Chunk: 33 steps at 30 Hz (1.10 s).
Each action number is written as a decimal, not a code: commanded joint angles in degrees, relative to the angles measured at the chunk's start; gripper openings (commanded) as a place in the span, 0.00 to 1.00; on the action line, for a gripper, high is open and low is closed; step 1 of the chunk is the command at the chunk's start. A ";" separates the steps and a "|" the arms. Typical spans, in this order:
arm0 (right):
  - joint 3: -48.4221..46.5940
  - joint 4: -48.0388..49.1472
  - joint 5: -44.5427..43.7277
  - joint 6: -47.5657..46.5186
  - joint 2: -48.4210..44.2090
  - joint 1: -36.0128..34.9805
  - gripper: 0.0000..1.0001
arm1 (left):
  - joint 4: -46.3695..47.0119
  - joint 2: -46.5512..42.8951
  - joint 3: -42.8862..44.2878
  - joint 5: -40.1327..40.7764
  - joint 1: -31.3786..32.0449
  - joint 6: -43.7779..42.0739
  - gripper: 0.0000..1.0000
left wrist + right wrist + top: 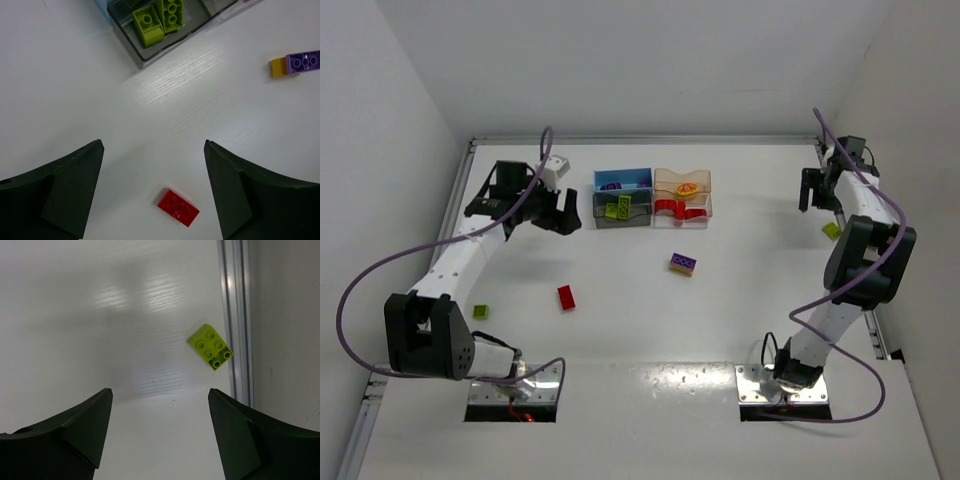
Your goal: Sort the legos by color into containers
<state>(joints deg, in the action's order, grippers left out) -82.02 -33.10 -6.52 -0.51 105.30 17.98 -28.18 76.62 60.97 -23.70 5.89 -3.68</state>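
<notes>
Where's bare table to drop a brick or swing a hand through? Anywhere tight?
Widest bare patch: right of the bins, up to the right tool, beyond the purple-yellow clump. Also bare: the near middle, this side of the red brick. Tight: the gap between the left tool and the dark grey bin; a lime brick lies by the right rail.

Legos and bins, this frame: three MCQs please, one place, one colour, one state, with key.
1. Where is the lime brick in the right wrist view? A in a bin; B on the table beside the edge rail; C between the fingers.
2. What colour are the bricks in the dark grey bin? A lime green; B red; C purple.
3. The left gripper is: A shut on a brick; B shut, empty; C open, empty.
Key: 1 B, it lies next to the rail. 2 A, studded lime pieces show inside. 3 C, jaws stand wide apart, red brick loose on the table.
</notes>
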 commanded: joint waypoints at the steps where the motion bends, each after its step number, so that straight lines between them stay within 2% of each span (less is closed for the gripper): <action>1: -2.36 -1.97 0.97 -5.01 1.40 0.30 0.77 | 0.94 1.16 4.76 -0.73 -0.44 1.13 0.88; 8: -4.64 -2.49 4.41 -18.80 2.46 2.76 0.80 | 0.94 4.41 7.40 -3.10 -0.44 1.13 0.88; 12: -6.84 -3.28 6.51 -23.30 5.61 5.57 0.80 | 0.94 5.82 8.46 -4.60 -0.44 1.66 0.88; 16: -13.86 -10.47 9.59 -28.39 11.57 8.65 0.79 | 0.94 7.05 10.22 -5.12 0.09 2.72 0.88; 21: -19.66 -14.70 12.14 -32.18 17.13 10.06 0.76 | 0.94 7.58 10.75 -5.65 1.23 2.72 0.88; 33: -21.78 -19.63 14.70 -36.75 23.72 10.59 0.70 | 0.94 9.77 13.64 -5.65 2.28 3.77 0.88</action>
<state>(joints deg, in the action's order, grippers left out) -101.41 -51.29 6.50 -35.27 127.68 28.67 -27.79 85.73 72.05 -28.42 7.68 -0.78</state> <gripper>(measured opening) 0.708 0.877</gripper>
